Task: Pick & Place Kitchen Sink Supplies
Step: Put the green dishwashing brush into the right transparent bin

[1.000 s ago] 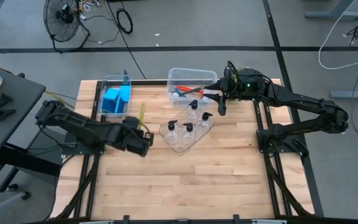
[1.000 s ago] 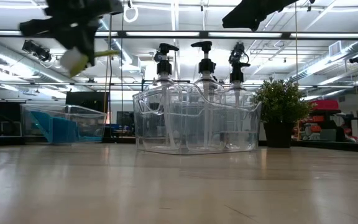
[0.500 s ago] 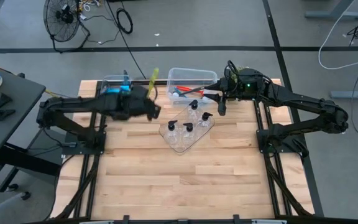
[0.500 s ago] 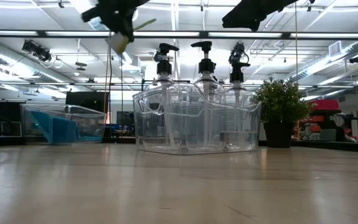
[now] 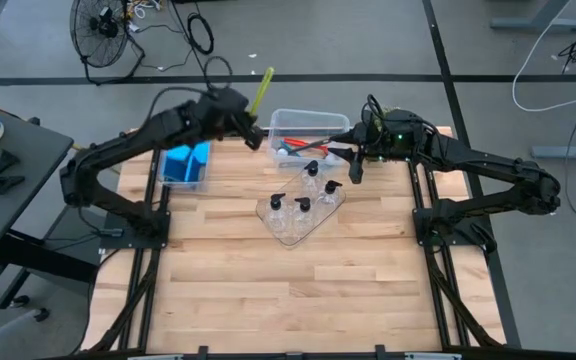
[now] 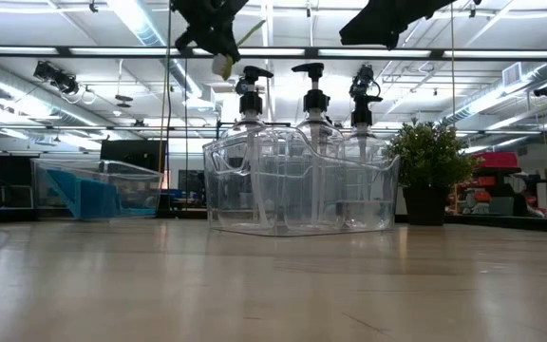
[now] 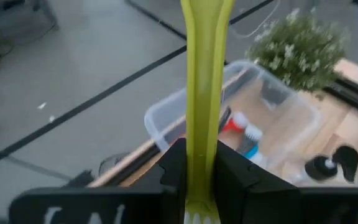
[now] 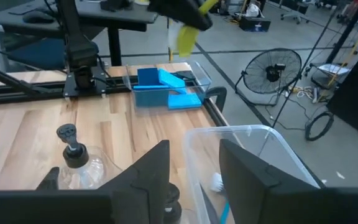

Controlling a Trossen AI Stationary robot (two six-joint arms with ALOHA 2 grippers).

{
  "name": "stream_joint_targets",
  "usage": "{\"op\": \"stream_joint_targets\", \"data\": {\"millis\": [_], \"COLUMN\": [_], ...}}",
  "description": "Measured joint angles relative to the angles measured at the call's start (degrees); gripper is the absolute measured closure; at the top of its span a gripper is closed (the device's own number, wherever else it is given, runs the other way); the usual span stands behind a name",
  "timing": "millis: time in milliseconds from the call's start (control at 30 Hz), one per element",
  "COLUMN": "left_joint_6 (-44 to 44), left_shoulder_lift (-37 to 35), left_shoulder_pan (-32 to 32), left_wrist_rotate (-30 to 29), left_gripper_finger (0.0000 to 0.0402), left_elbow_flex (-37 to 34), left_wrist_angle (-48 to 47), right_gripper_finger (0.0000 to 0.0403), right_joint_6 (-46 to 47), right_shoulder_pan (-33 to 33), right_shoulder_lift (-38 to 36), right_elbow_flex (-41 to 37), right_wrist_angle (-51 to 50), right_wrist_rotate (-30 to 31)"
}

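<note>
High view: left hand (image 5: 249, 125) grips yellow-green brush (image 5: 262, 88) past table's (image 5: 298, 280) far edge

On the worktop (image 5: 298, 290), a tray (image 5: 290, 228) sits near the middle and carries the pump bottles (image 5: 303, 207). Behind it, at the far edge, stands a bin (image 5: 333, 124) with brushes (image 5: 298, 148) lying inside. To the left of that bin, another bin (image 5: 164, 168) holds the sponges (image 5: 186, 160). The left gripper (image 5: 251, 127) hangs above the far edge, between the two bins, its jaws clamped on a long brush (image 5: 262, 89) that sticks out past the worktop. The right gripper (image 5: 356, 170) hovers just right of the brush bin, beside the tray. A potted plant (image 6: 431, 157) stands right of the tray in the low view.
</note>
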Motion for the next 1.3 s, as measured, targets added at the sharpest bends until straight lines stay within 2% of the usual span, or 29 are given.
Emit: {"op": "stream_joint_targets", "data": {"millis": [167, 333, 500, 800, 1033, 1167, 1300], "left_joint_6": [6.2, 6.2, 5.1, 0.5, -2.2, -1.5, 3.4], "left_shoulder_lift": [0.6, 3.8, 9.0, 19.7, 24.9, 26.1, 26.1], "left_shoulder_pan": [6.2, 10.8, 13.2, 13.4, 12.5, 11.8, 11.2], "left_wrist_rotate": [9.0, 15.7, 20.0, 26.3, 32.3, 35.5, 35.8], "left_gripper_finger": [0.0345, 0.0335, 0.0344, 0.0325, 0.0335, 0.0338, 0.0327], "left_elbow_flex": [0.0, 0.0, 0.0, 0.0, -0.1, -0.1, -0.1], "left_wrist_angle": [7.2, 13.3, 17.7, 25.8, 30.4, 32.0, 32.0], "right_gripper_finger": [0.0262, 0.0262, 0.0262, 0.0262, 0.0262, 0.0262, 0.0262], "right_joint_6": [1.4, 3.4, 4.4, 7.4, 7.4, 7.4, 7.4], "right_shoulder_pan": [-0.9, -1.8, -2.8, -4.7, -4.9, -4.9, -4.9], "right_shoulder_lift": [0.0, 0.0, 0.0, 0.0, 0.0, 0.0, 0.0], "right_elbow_flex": [0.0, 0.0, 0.0, 0.0, 0.0, 0.0, 0.0], "right_wrist_angle": [0.0, 0.0, 0.0, 0.4, 0.4, 0.4, 0.6], "right_wrist_rotate": [1.7, 3.7, 3.9, 4.0, 6.6, 8.4, 8.4]}}
